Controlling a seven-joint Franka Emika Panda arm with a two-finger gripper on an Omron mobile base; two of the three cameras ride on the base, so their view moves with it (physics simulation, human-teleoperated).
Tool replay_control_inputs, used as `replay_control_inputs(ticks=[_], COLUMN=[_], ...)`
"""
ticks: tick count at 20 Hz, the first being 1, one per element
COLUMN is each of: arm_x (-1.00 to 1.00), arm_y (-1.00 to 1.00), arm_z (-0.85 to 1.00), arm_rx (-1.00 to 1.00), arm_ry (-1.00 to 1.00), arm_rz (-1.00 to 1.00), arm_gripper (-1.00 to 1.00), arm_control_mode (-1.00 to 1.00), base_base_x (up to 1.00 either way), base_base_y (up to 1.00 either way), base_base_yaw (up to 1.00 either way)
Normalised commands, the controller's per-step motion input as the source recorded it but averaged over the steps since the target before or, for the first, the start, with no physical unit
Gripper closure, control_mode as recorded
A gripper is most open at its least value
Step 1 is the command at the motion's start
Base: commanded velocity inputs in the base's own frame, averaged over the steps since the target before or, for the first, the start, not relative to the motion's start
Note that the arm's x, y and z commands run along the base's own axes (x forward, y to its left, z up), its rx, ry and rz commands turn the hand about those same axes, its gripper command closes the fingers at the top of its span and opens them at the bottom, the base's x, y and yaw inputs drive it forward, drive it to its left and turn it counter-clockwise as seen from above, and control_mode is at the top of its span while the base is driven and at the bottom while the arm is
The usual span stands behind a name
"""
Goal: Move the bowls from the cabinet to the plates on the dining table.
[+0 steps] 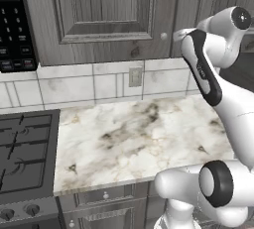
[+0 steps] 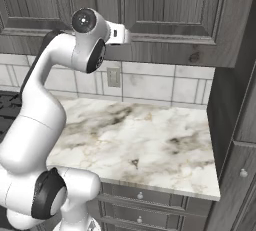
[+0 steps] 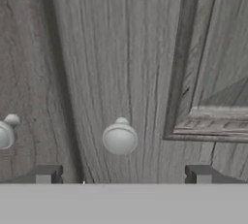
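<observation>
Two knobs face the hand camera: one [image 3: 6,133] at the far left edge, half cut off, and a round pale one [image 3: 119,137] near the middle, just above the gap between the jaws. Both sit on grey wood-grain cabinet [image 3: 121,48] doors, with a dark seam running down between them and a raised panel frame off to the right. The gripper [image 3: 123,175] is released, its fingertips [image 3: 46,174] set wide, one on either side of the middle knob and not touching it as far as I can tell.

From the left base view, going across: a black microwave panel [image 1: 12,22] at the upper left, a black stove [image 1: 25,153] below it, then the marble surface [image 1: 134,134] with a tiled wall and an outlet [image 1: 135,76] behind. Above hangs the cabinet [image 1: 99,15], doors shut, with a small knob [image 1: 163,36] at its lower right corner. The arm [image 1: 218,124] rises at the right, its hand reaching up toward that knob.

From the right base view the arm [image 2: 45,120] stands at the left, bent high, the hand close against the lower edge of the cabinet [image 2: 170,10]. The surface [image 2: 145,140] spreads to the right, drawers [image 2: 145,205] beneath it, a tall grey unit [image 2: 235,125] at the far right. The cabinet doors are closed, so the bowls cannot be seen.
</observation>
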Motion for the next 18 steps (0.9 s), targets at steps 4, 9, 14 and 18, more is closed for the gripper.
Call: replay_control_inputs(ticks=[4, 9, 14, 18], arm_x=[0.31, 0.31, 0.29, 0.35], arm_y=[0.00, 0.00, -0.02, -0.06], arm_z=[0.00, 0.00, -0.02, -0.03], arm_rx=[0.05, 0.01, 0.00, 0.00], arm_ry=[0.00, 0.00, 0.00, 0.00], arm_rz=[0.00, 0.00, 0.00, 0.00], arm_gripper=[-1.00, -1.00, -1.00, -1.00], arm_control_mode=[-1.00, -1.00, -1.00, -1.00], base_base_x=[0.00, 0.00, 0.00, 0.00], base_base_y=[0.00, 0.00, 0.00, 0.00], base_base_yaw=[0.00, 0.00, 0.00, 0.00])
